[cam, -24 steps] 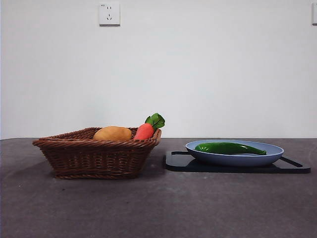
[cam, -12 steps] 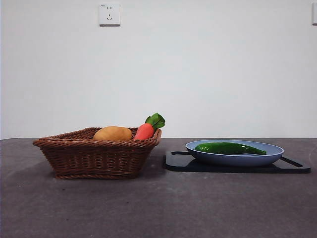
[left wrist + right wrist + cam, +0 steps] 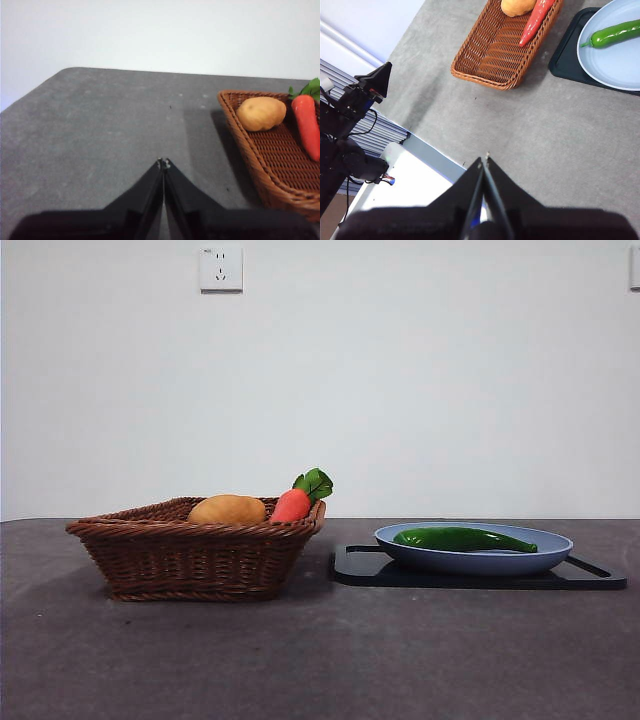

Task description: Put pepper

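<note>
Nothing has changed across the last second: front view is identical, no arm in it. I read this as the task either done or not begun; from these views alone I cannot say which.

Pepper (image 3: 462, 538) lies in the plate (image 3: 480, 562), stem end toward the basket (image 3: 190, 555), tip pointing away from it. Plate sits on a black tray (image 3: 372, 568) just beside the basket. If the plate is the goal, the job is finished; if the basket is, it has yet to be picked up.

In the basket: potato (image 3: 228, 509) and carrot (image 3: 292, 504), side by side, carrot on the plate side, its leaves over the rim.

Left pincer (image 3: 163, 163) closed tip to tip, holding nothing, above bare table (image 3: 100, 130) on the side of the basket away from the plate. Right pincer (image 3: 484, 159) likewise closed and empty, high up near the table edge, well apart from the basket.

Hard to see: right wrist view cuts off the plate, the pepper's tip and most of the potato. Front view hides the basket's floor behind its wall. Left wrist view does not show the plate or pepper at all.
</note>
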Motion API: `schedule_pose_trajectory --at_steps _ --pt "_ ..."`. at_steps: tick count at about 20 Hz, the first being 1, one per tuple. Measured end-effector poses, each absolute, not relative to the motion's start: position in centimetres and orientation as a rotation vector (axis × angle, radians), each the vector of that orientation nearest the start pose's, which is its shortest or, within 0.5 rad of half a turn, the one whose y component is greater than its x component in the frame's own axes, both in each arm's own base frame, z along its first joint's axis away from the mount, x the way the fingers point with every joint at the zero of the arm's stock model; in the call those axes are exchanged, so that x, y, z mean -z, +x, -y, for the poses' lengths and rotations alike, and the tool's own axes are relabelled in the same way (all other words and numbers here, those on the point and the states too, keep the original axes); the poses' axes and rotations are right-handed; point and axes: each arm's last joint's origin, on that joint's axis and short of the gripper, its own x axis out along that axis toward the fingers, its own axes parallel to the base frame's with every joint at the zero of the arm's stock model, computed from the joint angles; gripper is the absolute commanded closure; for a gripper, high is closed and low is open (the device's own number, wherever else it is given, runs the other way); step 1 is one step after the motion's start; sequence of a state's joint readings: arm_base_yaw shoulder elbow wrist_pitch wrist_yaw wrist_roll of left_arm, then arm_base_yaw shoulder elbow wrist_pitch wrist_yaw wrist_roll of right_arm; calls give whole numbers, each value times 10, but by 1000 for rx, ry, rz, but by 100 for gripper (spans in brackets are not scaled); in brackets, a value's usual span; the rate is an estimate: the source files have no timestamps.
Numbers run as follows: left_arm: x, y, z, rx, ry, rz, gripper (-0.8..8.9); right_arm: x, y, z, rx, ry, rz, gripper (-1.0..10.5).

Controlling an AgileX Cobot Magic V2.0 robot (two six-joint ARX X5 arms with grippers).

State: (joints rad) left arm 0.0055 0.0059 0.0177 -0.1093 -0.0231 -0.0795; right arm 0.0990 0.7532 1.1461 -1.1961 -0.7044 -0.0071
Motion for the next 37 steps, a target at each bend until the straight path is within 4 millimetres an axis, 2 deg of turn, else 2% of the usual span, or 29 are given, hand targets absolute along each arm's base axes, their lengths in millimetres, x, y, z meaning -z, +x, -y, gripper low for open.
schedule_pose_trajectory --at_steps 17,21,23,25,27,29,31,37 --pt "-159 97 -1 -32 -79 -89 805 -369 91 -28 -761 239 -784 936" --pt "-159 97 -1 -32 -79 -89 805 -369 90 -25 -687 191 -759 936" --pt "-159 97 -1 -32 -79 -89 805 -372 81 -22 -633 86 -674 936" --pt "-159 97 -1 -32 -79 -89 805 -378 71 -21 -629 22 -471 936" --pt "-159 97 -1 -32 -79 -89 805 -376 65 -20 -592 -22 -268 936" --pt "-159 97 -1 -32 -79 -89 805 -361 70 -18 -531 -50 -140 936" --pt "-159 97 -1 -32 -79 -89 805 -334 77 -18 -475 -61 -61 936" --pt "-159 97 -1 -32 -79 -89 805 -271 89 -15 -337 -31 69 936"
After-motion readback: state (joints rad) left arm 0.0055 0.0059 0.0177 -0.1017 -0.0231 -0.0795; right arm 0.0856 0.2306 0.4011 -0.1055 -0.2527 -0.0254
